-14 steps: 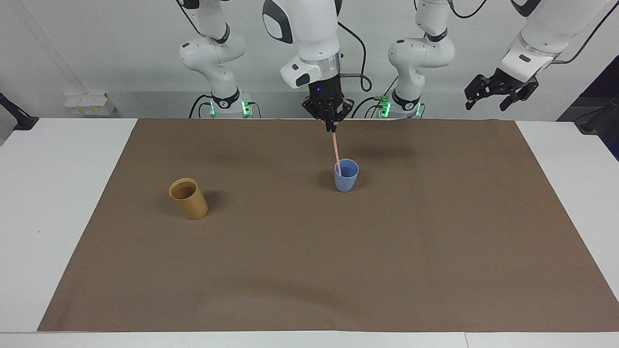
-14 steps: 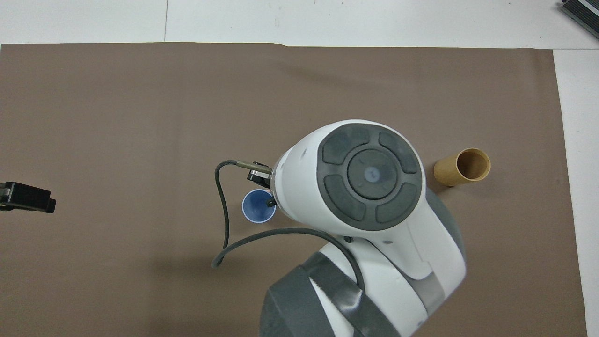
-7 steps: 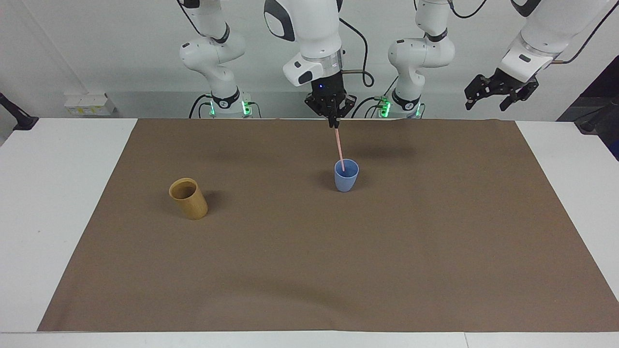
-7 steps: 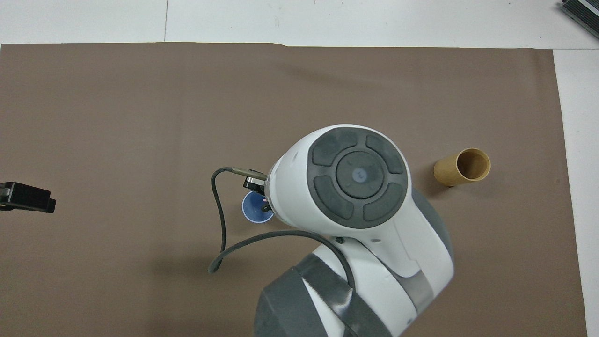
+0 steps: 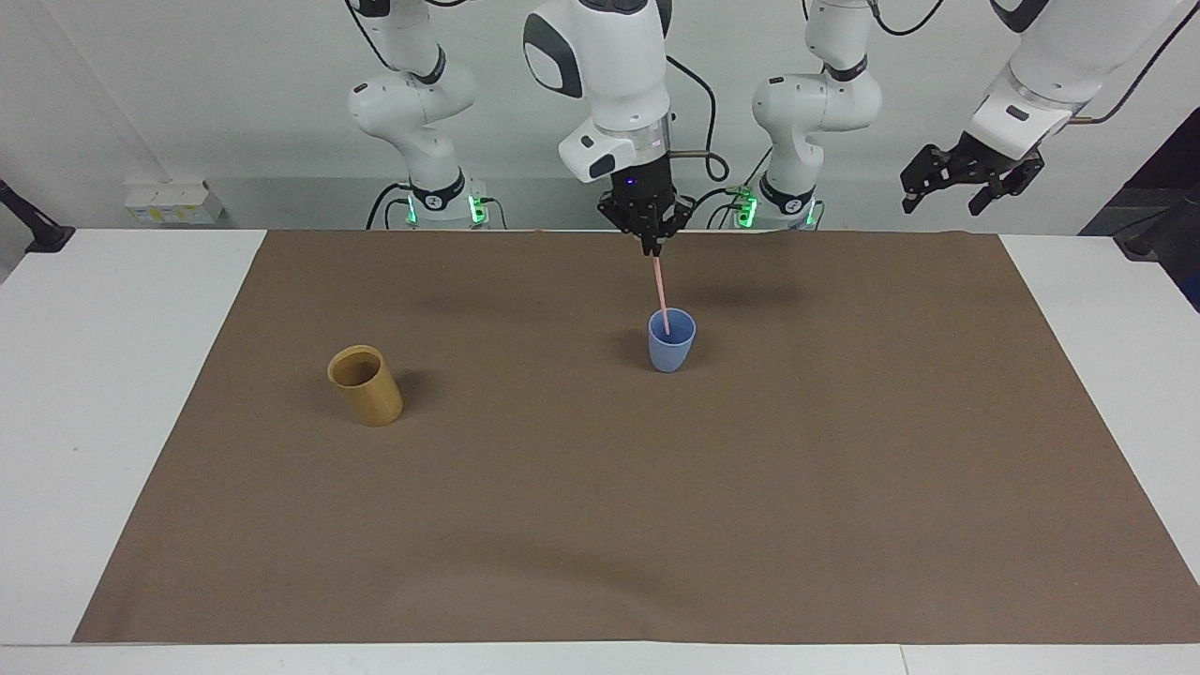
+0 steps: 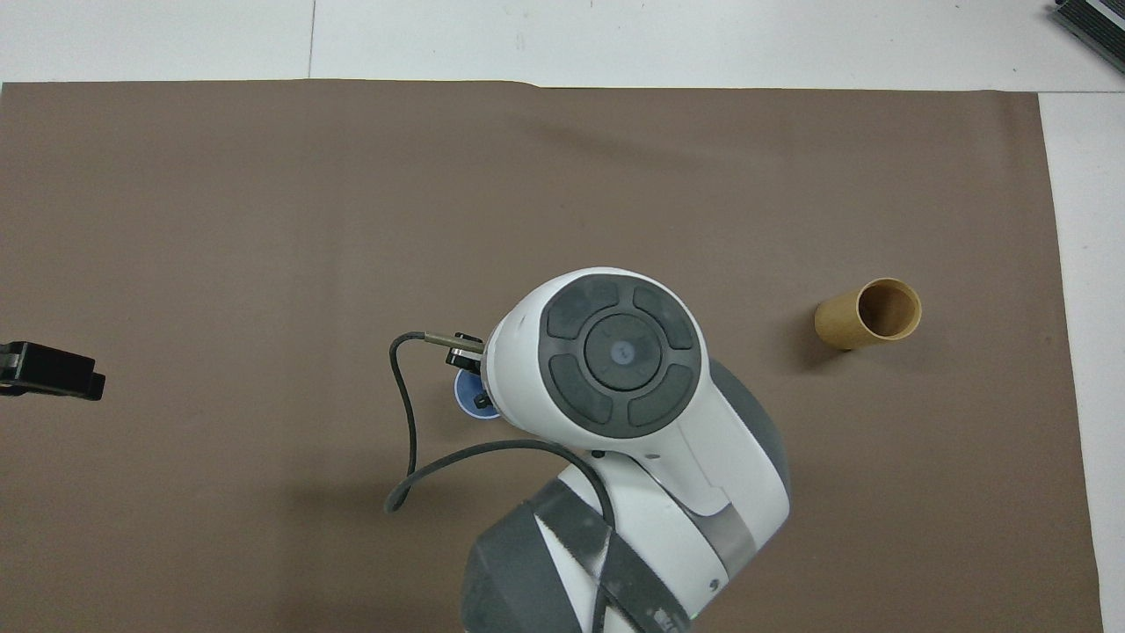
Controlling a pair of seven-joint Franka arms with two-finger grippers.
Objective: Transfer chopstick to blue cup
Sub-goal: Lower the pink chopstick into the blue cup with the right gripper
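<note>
The light-blue cup [image 5: 671, 352] stands upright on the brown mat, near the middle and toward the robots. My right gripper [image 5: 653, 246] hangs over it, shut on the top end of the pale pink chopstick [image 5: 662, 295]. The stick slopes slightly and its lower end is inside the cup's mouth. In the overhead view the right arm covers the stick and most of the blue cup [image 6: 464, 397]. My left gripper [image 5: 945, 202] waits open and empty, raised at the left arm's end of the table; its tip shows in the overhead view [image 6: 53, 374].
A tan-yellow cylindrical cup [image 5: 366, 384] stands on the mat toward the right arm's end, also seen in the overhead view [image 6: 870, 314]. The brown mat [image 5: 600, 516] covers most of the white table.
My right gripper has shifted slightly toward the left arm's end with the chopstick, whose lower end has moved across inside the cup's mouth. The left arm has not moved.
</note>
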